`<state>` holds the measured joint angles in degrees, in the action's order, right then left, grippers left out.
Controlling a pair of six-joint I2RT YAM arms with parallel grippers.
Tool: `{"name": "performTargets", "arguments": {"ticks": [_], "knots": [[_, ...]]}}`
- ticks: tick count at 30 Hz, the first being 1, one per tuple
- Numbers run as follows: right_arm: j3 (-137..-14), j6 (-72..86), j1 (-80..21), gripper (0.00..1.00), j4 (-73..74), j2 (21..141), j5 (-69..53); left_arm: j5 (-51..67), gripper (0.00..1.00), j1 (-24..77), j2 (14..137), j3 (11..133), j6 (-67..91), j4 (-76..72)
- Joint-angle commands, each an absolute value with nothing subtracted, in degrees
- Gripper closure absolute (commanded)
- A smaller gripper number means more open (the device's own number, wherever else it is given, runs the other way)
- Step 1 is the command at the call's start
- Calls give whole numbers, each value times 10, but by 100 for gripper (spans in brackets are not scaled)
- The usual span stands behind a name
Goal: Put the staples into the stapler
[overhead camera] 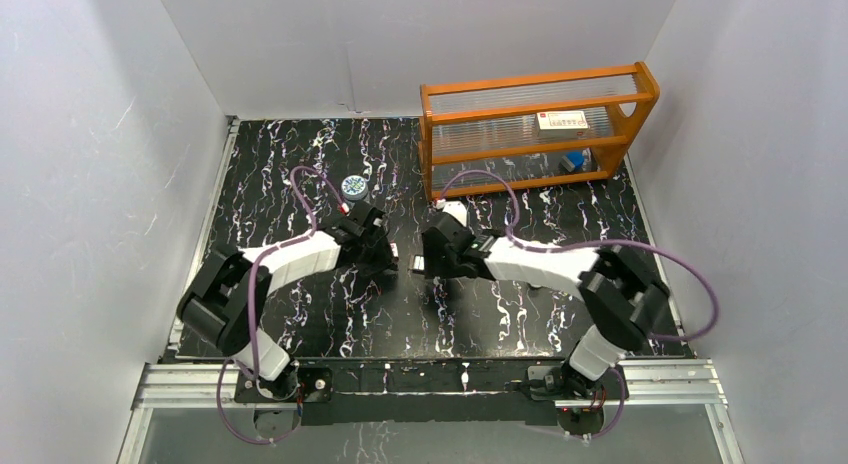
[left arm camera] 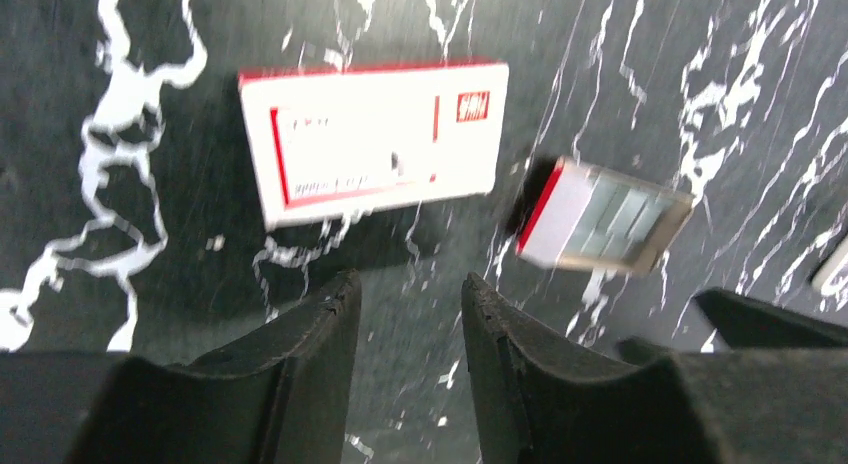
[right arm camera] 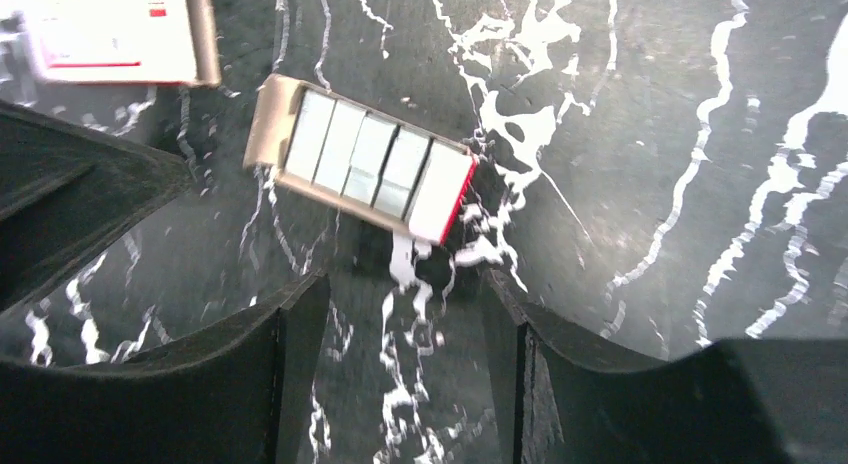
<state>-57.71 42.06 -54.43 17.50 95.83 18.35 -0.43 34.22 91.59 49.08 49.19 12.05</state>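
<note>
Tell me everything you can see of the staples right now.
The staples are silver-grey strips packed side by side, face up in a shallow tan cardboard tray with a red end. The tray lies flat and skewed on the black marbled table, apart from the red-and-white box. Nothing grips it; the right gripper, jaws open, hangs short of it.

Silvery ridged metal staples (right arm camera: 362, 156), tan matt cardboard tray (right arm camera: 265, 114), smooth printed cardboard box (left arm camera: 370, 144), sleek marble-patterned tabletop (left arm camera: 180, 254).

I can read nothing here; the red logo and print on the red-and-white box (left arm camera: 372, 144) are too blurred
</note>
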Motion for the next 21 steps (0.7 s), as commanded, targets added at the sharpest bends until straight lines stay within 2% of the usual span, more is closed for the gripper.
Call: {"name": "performTargets", "arguments": {"ticks": [1,7,12,21], "knots": [[-552,357,-543,33,170,828,192,33,59,340,818,447,473,138],[-553,384,-515,22,333,729,333,50,55,340,730,419,481,144],[-543,437,-432,15,424,655,374,66,51,339,679,410,484,144],[-509,450,-329,21,463,650,333,98,39,339,639,404,488,149]]}}
